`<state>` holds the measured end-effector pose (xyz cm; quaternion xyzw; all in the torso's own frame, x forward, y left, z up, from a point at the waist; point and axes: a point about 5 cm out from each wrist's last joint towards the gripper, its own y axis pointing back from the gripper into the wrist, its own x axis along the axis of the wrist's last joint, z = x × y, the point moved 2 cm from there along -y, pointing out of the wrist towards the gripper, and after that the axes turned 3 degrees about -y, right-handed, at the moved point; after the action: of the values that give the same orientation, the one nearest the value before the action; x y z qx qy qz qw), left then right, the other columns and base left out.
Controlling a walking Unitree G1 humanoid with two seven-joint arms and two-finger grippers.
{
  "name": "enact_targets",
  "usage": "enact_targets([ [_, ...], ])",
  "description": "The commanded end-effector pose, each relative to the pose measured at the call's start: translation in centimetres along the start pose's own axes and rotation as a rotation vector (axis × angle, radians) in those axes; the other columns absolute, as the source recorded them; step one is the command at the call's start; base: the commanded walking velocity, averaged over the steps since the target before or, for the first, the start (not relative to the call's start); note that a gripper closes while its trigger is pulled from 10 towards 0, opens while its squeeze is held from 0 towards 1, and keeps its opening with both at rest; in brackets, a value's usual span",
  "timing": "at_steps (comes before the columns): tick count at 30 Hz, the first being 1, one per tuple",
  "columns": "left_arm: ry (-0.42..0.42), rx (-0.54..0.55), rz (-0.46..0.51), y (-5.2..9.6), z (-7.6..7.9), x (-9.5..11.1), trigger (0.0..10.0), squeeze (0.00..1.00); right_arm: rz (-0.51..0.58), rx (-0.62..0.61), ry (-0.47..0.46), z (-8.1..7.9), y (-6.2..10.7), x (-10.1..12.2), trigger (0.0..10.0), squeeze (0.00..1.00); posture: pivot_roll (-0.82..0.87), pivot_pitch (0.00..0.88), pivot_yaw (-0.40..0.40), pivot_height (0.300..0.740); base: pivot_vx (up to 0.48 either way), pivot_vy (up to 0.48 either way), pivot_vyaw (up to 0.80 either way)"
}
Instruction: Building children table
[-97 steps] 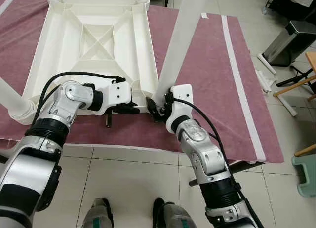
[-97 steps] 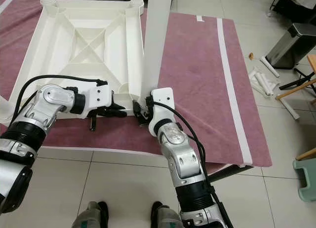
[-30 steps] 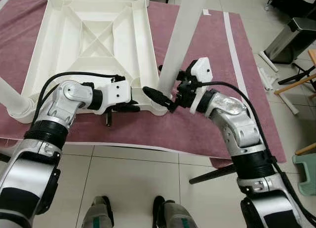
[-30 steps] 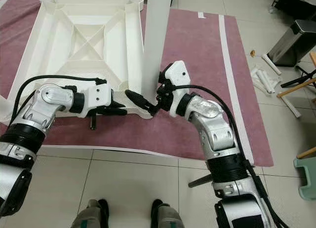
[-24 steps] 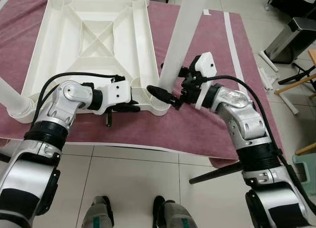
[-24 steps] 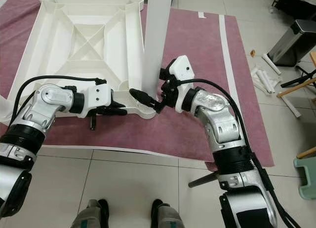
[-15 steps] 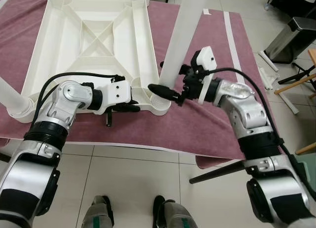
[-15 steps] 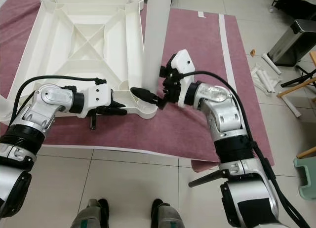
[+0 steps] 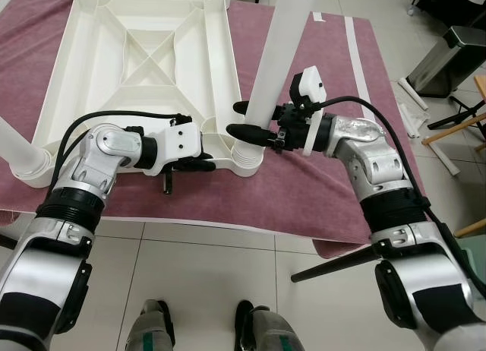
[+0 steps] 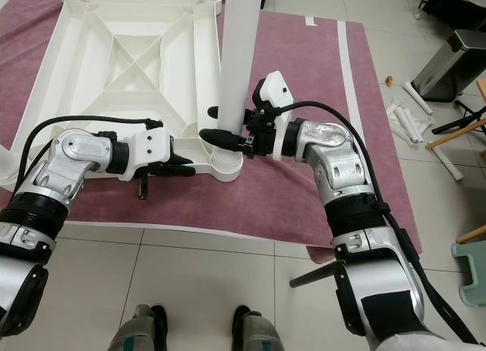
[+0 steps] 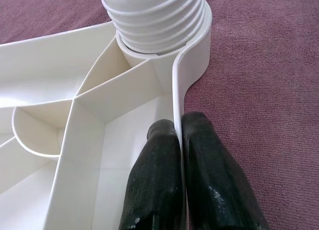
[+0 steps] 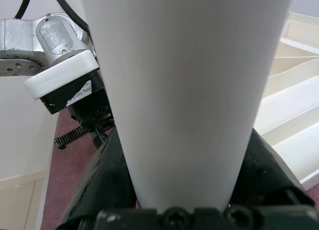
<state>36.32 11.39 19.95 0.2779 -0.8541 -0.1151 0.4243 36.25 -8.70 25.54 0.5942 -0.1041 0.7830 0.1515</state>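
The table top (image 9: 137, 70) lies upside down on the purple cloth (image 9: 319, 199), and a white leg (image 9: 275, 58) stands in its near corner socket (image 9: 244, 155). My right gripper (image 10: 216, 124) has its two fingers around the leg low down, one on each side, clamped on it. My left gripper (image 11: 178, 155) is pinched shut on the thin wall of the top, right by that socket. I think I am twisting the leg in. To do it well, I should keep the leg straight up, turn slowly, and hold the top firmly so it cannot slide.
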Motion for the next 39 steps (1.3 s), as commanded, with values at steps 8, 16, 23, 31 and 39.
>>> enact_targets([
  [8, 0.017, 0.194, 0.019, 0.7, -0.9, -0.1, 10.0, 0.0, -0.116, -0.251, -0.039, 0.9, -0.3, -3.1, 0.0, 0.0, 0.09, 0.199, -0.021, 0.74, 0.0, 0.0, 0.0],
  [16, 0.02, 0.191, 0.017, 0.7, -0.8, -0.2, 10.0, 0.0, -0.138, -0.434, -0.103, 0.1, -0.3, -4.8, 0.0, 0.0, 0.08, 0.203, -0.015, 0.74, 0.0, 0.0, 0.0],
  [23, 0.021, 0.184, 0.016, 0.6, -0.8, -0.2, 10.0, 0.0, -0.196, -0.731, -0.182, -0.1, 0.0, -6.6, 0.0, 0.0, 0.08, 0.209, -0.014, 0.74, 0.0, 0.0, 0.0],
  [31, 0.023, 0.184, 0.013, 0.6, -0.8, -0.3, 10.0, 0.0, -0.251, -1.071, -0.265, -2.6, 0.1, -8.1, 0.0, 0.0, 0.08, 0.216, -0.016, 0.74, 0.0, 0.0, 0.0],
  [39, 0.024, 0.179, 0.011, 0.6, -0.8, -0.3, 10.0, 0.0, -0.258, -1.166, -0.305, -4.1, 0.1, -8.6, 0.0, 0.0, 0.08, 0.217, -0.016, 0.74, 0.0, 0.0, 0.0],
])
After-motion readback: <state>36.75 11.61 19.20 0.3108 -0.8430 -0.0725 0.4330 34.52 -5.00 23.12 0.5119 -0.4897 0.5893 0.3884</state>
